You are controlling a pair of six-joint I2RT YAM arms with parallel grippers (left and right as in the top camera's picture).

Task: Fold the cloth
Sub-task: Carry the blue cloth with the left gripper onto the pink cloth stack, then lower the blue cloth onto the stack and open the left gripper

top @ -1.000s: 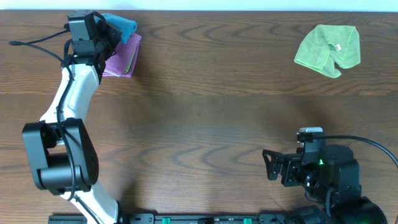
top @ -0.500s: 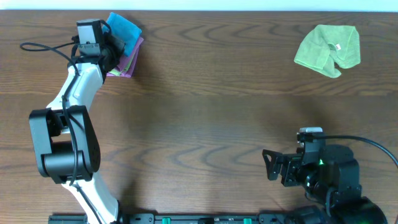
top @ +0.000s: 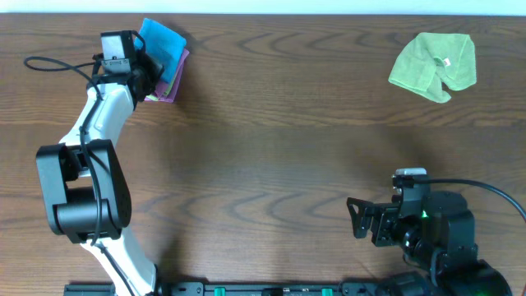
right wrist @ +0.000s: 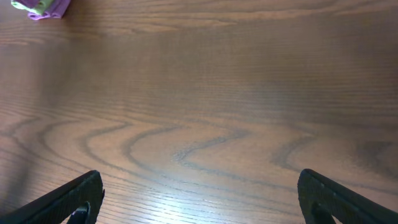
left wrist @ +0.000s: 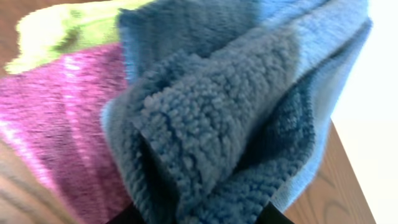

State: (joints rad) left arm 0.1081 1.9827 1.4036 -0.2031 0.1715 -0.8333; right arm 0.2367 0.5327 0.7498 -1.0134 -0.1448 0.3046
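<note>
A dark brown wooden table (top: 271, 164) with bold wavy grain fills the overhead view. Near its far left corner lies a folded purple cloth (top: 171, 86). The sky-blue cloth (top: 162, 37) is heaped on top of it and reaches past it toward the far edge. Near the far right corner lies a crumpled lime-green cloth (top: 423, 66), well apart from the other two.

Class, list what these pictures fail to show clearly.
- Jaws of the left gripper: hidden overhead by its wrist; blue cloth fills the left wrist view.
- Right wrist: right gripper fingers cut by bottom edge.
- Left wrist: green cloth under purple cloth blurred, cut by top edge.
</note>
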